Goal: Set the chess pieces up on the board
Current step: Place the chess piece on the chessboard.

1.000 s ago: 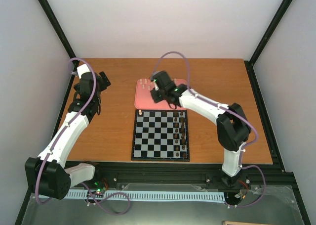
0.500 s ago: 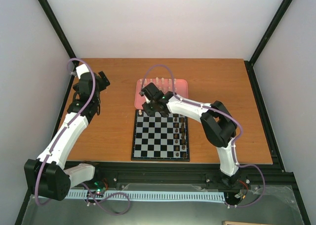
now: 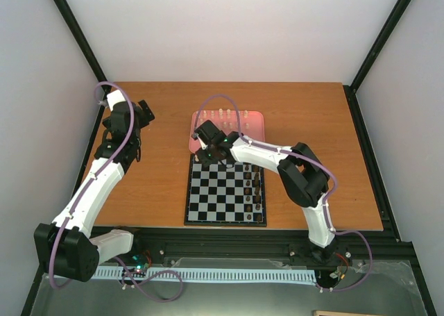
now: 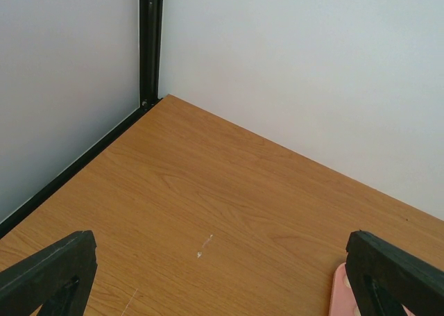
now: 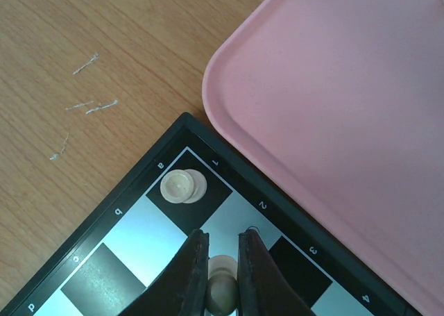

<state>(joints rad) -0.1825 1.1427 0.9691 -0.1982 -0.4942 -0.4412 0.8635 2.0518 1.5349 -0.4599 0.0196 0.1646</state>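
The board point(image 3: 225, 189) lies at the table's middle; its corner shows in the right wrist view point(image 5: 139, 226). One cream piece point(image 5: 182, 187) stands on the corner square marked a1. My right gripper point(image 5: 223, 237) hovers over the neighbouring squares, shut on a second cream piece point(image 5: 223, 292). In the top view the right gripper point(image 3: 208, 150) is over the board's far left corner. Several cream pieces point(image 3: 225, 113) stand along the back of the pink tray point(image 3: 239, 127). My left gripper point(image 3: 143, 113) is open and empty above bare table at the far left.
Dark brown pieces point(image 3: 257, 185) fill the board's two right columns. The pink tray point(image 5: 347, 87) lies right behind the board's far edge; its corner shows in the left wrist view point(image 4: 340, 292). The enclosure's black frame post point(image 4: 150, 42) and walls stand close to the left gripper.
My right gripper has moved from over the pink tray leftward and nearer, to the board's far left corner. The left arm has not moved.
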